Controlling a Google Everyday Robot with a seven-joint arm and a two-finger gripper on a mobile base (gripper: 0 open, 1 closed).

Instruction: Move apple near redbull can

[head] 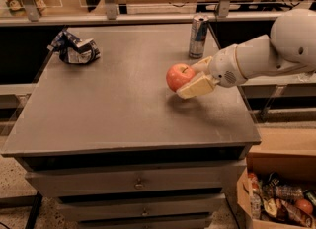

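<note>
The apple point(179, 76) is coloured red-orange with a yellowish patch. The redbull can point(198, 36) is banded silver and blue. The cream pincer point(187, 80), clasped about the apple over the grey desk point(113, 104), is borne on a white arm point(261, 55).

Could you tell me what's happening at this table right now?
The robot's gripper is shut on the apple, holding it slightly above the grey table, judging by the shadow beneath. The redbull can stands upright just behind, apart from the apple. A crumpled snack bag lies at the far left corner.
</note>
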